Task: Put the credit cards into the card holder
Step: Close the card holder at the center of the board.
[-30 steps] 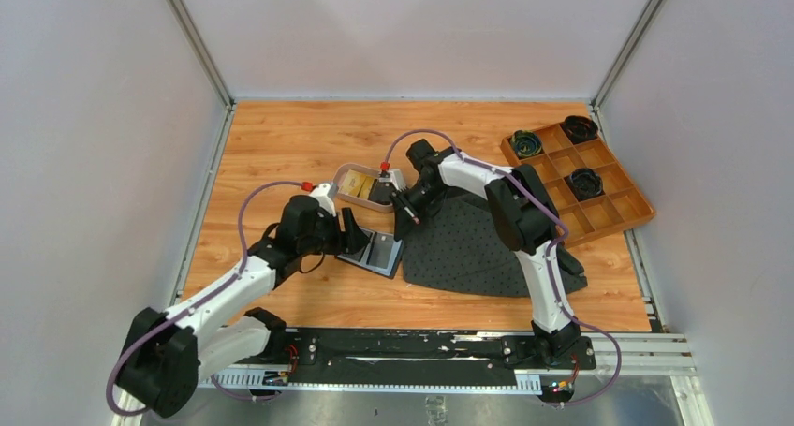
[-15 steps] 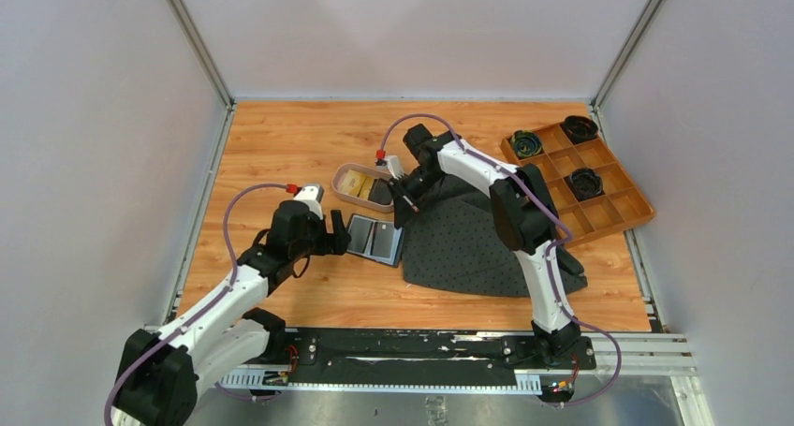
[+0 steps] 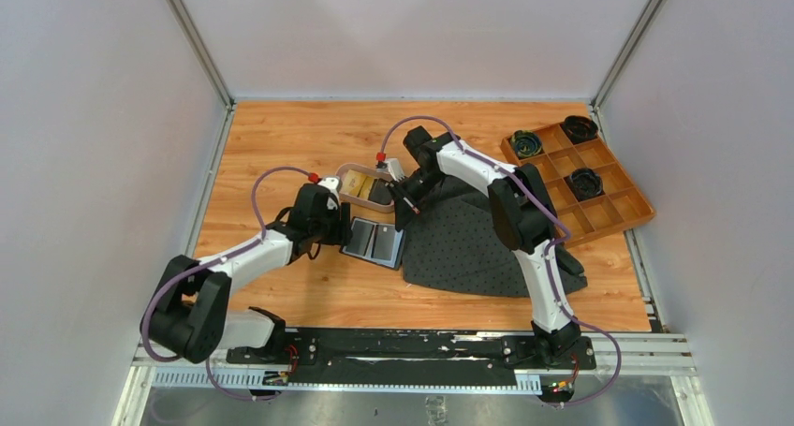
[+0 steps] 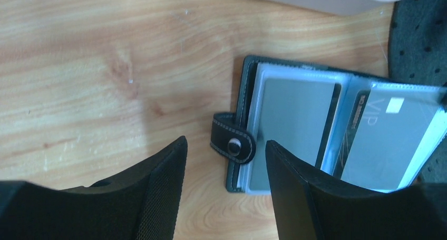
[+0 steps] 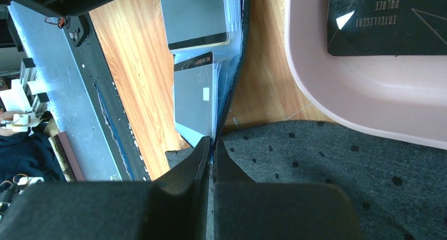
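Note:
The black card holder [image 3: 374, 242] lies open on the wood. Its clear pockets hold a grey card [image 4: 292, 126] and a pale card marked VIP [image 4: 387, 140]. My left gripper [image 4: 225, 145] hangs open just over its left edge, the snap tab [image 4: 233, 144] between the jaws and untouched. My right gripper [image 5: 211, 145] is shut on the holder's right edge [image 5: 232, 66], beside the dark mat. In the pinkish tray [image 3: 348, 171] behind lie a gold card [image 3: 357, 186] and a black card [image 5: 387, 21].
A dark dotted mat [image 3: 468, 243] spreads right of the holder, under the right arm. An orange-brown compartmented box [image 3: 613, 215] with black round things stands at the right edge. Grey walls close off the table on three sides.
My left gripper backed off leftward from the holder, then swung back to its left edge. The holder settled flat and shifted slightly away. The right gripper moved a little farther back, still shut.

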`<state>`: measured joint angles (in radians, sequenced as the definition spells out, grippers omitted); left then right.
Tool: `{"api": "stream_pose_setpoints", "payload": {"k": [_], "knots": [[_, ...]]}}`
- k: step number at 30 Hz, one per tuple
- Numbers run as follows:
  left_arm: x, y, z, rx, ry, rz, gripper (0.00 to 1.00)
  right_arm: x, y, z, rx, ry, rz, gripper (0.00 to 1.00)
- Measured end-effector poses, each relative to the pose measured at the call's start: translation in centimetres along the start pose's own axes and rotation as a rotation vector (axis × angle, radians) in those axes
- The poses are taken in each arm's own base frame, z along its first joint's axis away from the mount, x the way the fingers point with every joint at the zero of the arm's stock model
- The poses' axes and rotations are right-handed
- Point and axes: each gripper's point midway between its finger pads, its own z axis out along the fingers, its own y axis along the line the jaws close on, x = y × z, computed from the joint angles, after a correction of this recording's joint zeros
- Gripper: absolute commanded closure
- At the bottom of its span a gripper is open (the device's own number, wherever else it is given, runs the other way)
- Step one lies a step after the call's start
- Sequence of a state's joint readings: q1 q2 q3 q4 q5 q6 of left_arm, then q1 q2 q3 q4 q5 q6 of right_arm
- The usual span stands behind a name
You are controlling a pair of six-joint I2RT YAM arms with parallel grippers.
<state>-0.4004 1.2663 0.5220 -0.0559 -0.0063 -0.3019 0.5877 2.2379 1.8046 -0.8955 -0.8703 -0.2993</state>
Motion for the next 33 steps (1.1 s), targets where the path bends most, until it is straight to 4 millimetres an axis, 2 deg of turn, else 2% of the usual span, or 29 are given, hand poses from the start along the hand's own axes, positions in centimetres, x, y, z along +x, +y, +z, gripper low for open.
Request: {"api": "stream_pose_setpoints", "payload": {"k": [7, 19, 25, 29, 33], "knots": [[-1.0, -0.8, 1.9, 0.020, 0.042, 0.018, 0.57, 0.1, 0.1, 0.0, -0.005, 0.001, 0.003, 1.00], [-1.0, -0.8, 1.9, 0.020, 0.056, 0.018, 0.60, 0.2, -0.1, 0.2, -0.008, 0.007, 0.011, 1.00], [-0.7, -0.2, 1.7, -0.014, 0.065, 0.022, 0.77, 0.2, 0.0, 0.2, -0.015, 0.005, 0.011, 1.00], [-0.4, 0.1, 1.6, -0.027, 0.076, 0.021, 0.99, 0.2, 0.1, 0.2, -0.021, 0.004, 0.014, 1.00], [-0.5, -0.2, 1.3, -0.009, 0.071, 0.018, 1.00, 0.2, 0.2, 0.2, -0.027, 0.005, 0.019, 1.00]]}}
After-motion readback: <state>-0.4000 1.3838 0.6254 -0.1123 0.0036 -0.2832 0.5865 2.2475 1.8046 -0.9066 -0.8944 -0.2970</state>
